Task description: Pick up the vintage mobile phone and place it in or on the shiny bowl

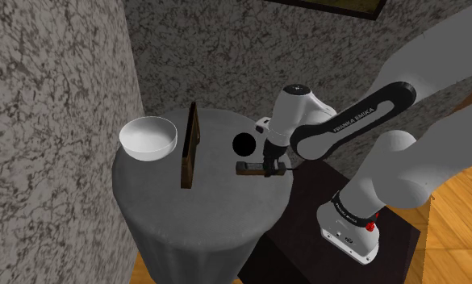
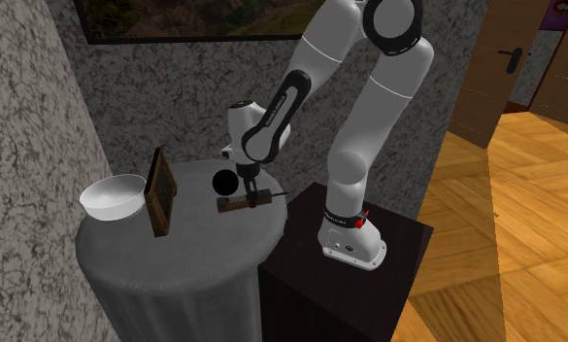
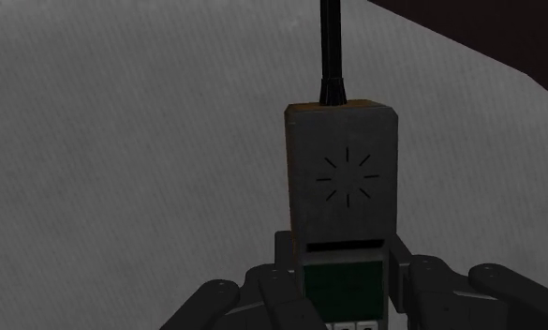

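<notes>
— Looking over its shoulder, where has it got to?
— The gripper [image 1: 268,167] is down at the edge of the round table [image 1: 202,222] nearest the stand [image 1: 298,230]. It's on the phone [image 1: 248,169], which lies flat just beside a black ball [image 1: 244,144]. The bowl [image 1: 149,148] sits across the table, toward this view's left, with a picture frame [image 1: 190,149] standing upright between the two.

— So the step in hand is lift and carry?
— I'd say so. It should rise well clear first, since a low sweep would likely clip that frame.

— And from the other camera?
— Same layout: the phone [image 2: 233,205] is under the gripper [image 2: 252,197] and the ball [image 2: 223,183] is close behind. Then comes the frame [image 2: 160,194], and the bowl [image 2: 107,202] is beyond it by the table's rim. I can't tell whether the phone is off the cloth.

— What about the hand's own camera?
— The phone [image 3: 342,178] runs straight out from the hand, antenna [image 3: 330,47] pointing away. The fingers [image 3: 286,258] sit snug against both its sides near the middle, by the screen, closed to the phone's width, so it looks held.

— Gripped near the middle, then.
— Yes, so the body overhangs on both sides. I'd lift slowly and keep the wrist level so it doesn't pivot. Then I'd bring the long end over the bowl's middle before letting go, or the antenna could catch the rim.
</notes>
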